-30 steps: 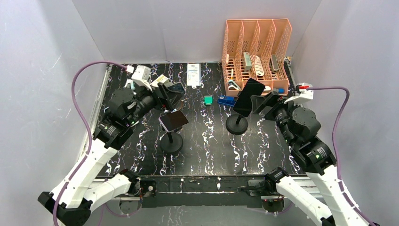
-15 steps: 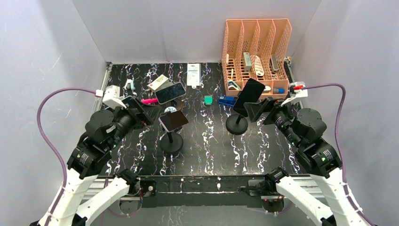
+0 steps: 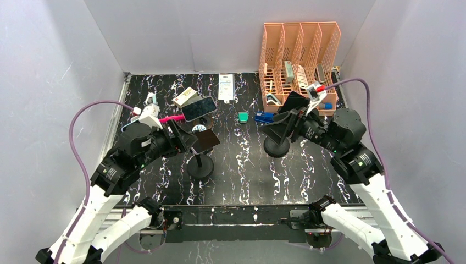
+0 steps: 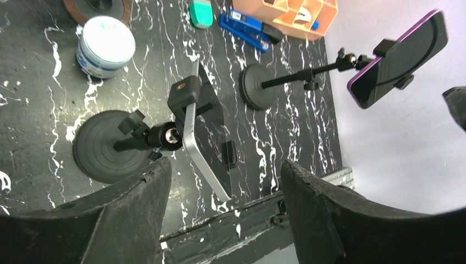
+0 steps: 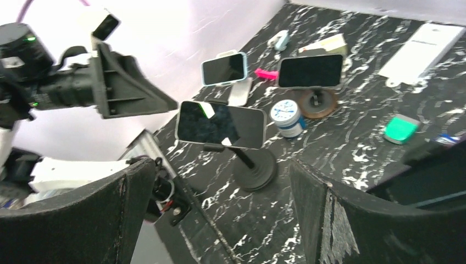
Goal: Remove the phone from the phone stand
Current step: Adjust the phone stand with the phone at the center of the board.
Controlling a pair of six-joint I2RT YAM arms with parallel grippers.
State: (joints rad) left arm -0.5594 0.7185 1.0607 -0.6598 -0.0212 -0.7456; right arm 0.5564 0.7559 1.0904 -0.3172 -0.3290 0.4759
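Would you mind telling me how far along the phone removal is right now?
Done: nothing yet; the phone is still clamped in its stand. In hand: the left gripper is open and lined up on that phone, not touching it; the right gripper is open too, holding nothing. Left: grip the phone and pull it free.

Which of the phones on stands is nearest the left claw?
The silver-edged phone on the near-left black stand, framed by the left claw. The purple-edged phone and the back phone on the brown stand sit farther off.
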